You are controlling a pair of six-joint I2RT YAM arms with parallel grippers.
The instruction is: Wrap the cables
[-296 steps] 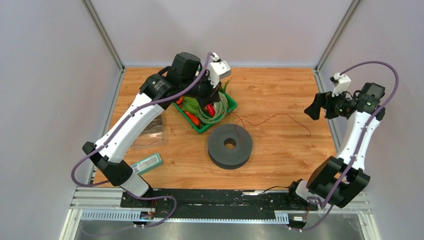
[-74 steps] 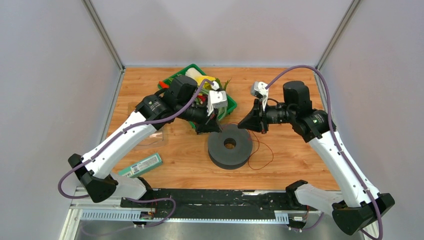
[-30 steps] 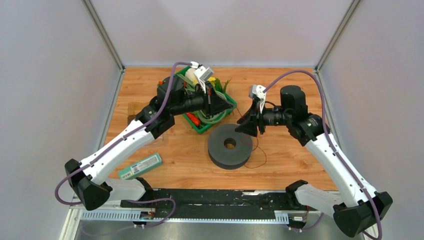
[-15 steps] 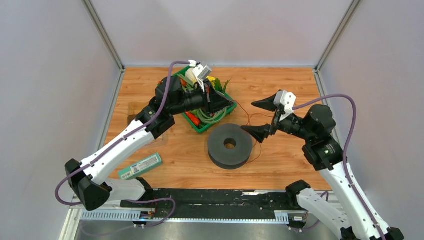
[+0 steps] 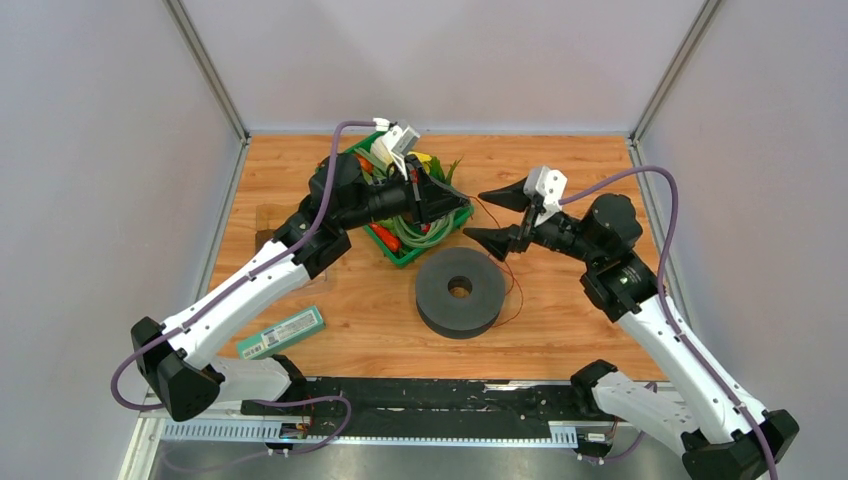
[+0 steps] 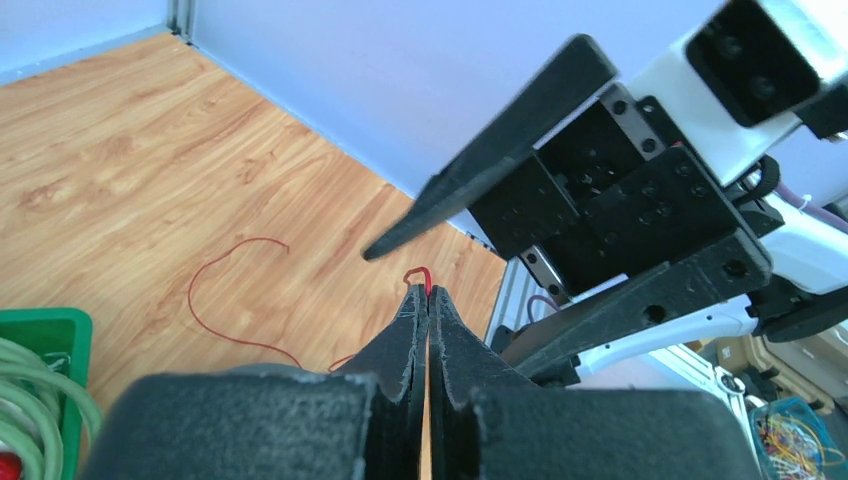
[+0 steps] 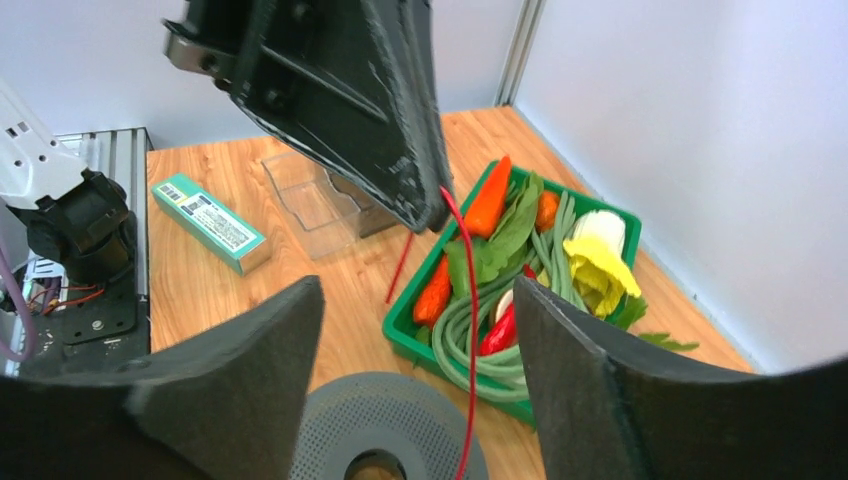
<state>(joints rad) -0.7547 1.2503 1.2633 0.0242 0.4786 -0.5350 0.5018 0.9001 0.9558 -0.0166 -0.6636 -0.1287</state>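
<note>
The thin red wire [image 5: 518, 295] runs from my left gripper's tips down past the right side of a grey ring-shaped spool [image 5: 460, 291]. My left gripper [image 5: 466, 208] is shut on the wire's end above the basket's right corner; a small red loop [image 6: 420, 272] pokes out past its closed tips [image 6: 428, 292]. My right gripper [image 5: 473, 214] is open, its fingers straddling the left gripper's tips without touching. In the right wrist view the wire [image 7: 470, 330] hangs between the open fingers [image 7: 250, 360] over the spool [image 7: 390, 430].
A green basket [image 5: 402, 258] of toy vegetables and pale green bean strands sits under the left arm; it also shows in the right wrist view [image 7: 400, 320]. A teal box [image 5: 283, 331] and a clear plastic tub [image 5: 300, 262] lie at the left.
My right gripper has started to close from wide open and has moved up-left, so its fingers now frame the left gripper's tips. The left gripper has risen a little and turned with the wire end.
</note>
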